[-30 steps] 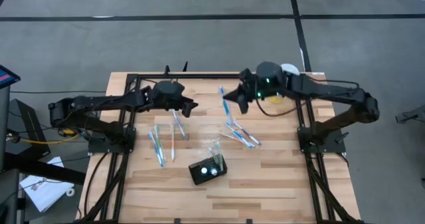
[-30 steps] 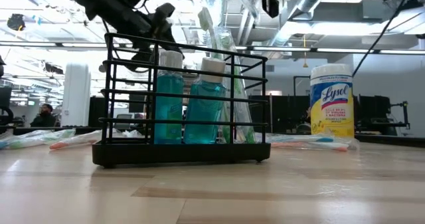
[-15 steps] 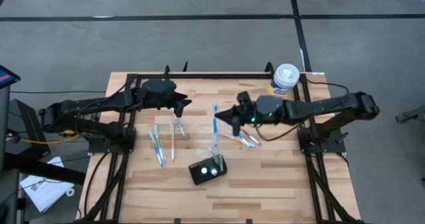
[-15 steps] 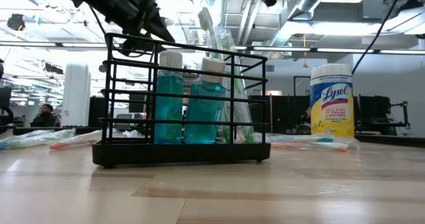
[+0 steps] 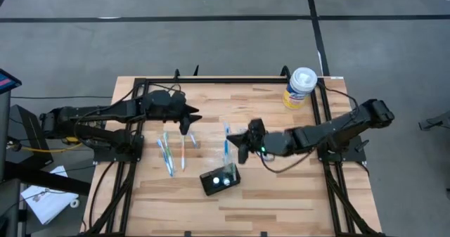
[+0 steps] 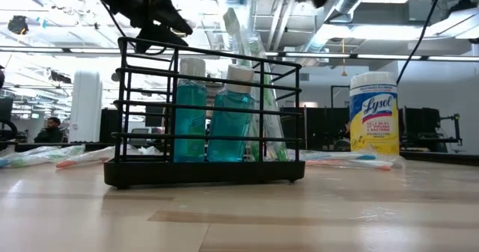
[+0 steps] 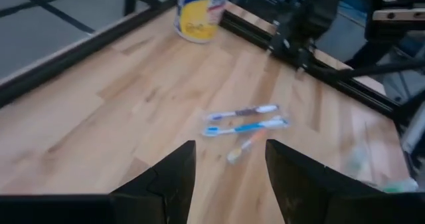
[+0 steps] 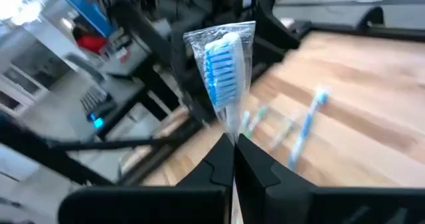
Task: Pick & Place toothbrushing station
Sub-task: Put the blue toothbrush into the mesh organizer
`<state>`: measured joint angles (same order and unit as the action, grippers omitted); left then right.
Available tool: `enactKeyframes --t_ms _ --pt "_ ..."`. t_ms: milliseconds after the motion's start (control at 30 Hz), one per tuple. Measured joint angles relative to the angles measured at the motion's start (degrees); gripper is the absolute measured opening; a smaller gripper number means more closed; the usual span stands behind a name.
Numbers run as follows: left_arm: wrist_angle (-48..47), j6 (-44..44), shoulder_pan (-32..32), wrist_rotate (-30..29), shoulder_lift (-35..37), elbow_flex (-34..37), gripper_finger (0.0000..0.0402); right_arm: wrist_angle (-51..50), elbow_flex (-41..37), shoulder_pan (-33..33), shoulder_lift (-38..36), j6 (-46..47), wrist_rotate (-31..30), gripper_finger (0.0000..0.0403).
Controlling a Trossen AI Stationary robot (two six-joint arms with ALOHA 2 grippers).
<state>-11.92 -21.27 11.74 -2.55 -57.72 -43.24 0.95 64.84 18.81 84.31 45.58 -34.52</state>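
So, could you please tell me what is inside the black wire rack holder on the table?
Inside the black wire rack holder stand two teal liquid bottles with white caps and wrapped toothbrushes with green bristles. The low view shows the toothbrushes standing behind the bottles.

The toothbrushing station (image 5: 220,180) stands on the counter (image 5: 295,188) near its front edge, about midway across. Left of it and farther back, several toothbrushes (image 5: 171,151) lie side by side. The left tool (image 5: 188,119) hangs over the far end of that group. The right tool (image 5: 240,143) sits just behind the station, slightly right, with a wrapped toothbrush (image 8: 224,71) between its fingers. The wipes canister (image 5: 300,86) stands at the far right corner, well apart from the station.
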Motion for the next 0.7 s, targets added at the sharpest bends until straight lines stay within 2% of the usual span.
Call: enactKeyframes --t_ms 267,467,600,700 --pt "-0.1 -1.9 -2.5 -0.4 -0.1 0.0 0.0177 -11.6 0.0 7.3 -5.9 5.0 -12.2 0.0000" --pt "0.0 -1.9 -2.8 -1.6 -0.5 0.0 0.0177 -25.2 0.0 12.1 -5.7 17.3 -18.0 0.0000" --pt "0.1 -0.1 -2.8 -1.7 -0.7 0.0 0.0177 -28.1 -0.2 13.4 -4.0 20.5 -20.6 0.0000" --pt "-0.5 0.1 -2.8 -1.7 -1.4 0.1 0.0177 -25.8 0.1 12.5 -2.9 20.5 -21.7 0.0000"
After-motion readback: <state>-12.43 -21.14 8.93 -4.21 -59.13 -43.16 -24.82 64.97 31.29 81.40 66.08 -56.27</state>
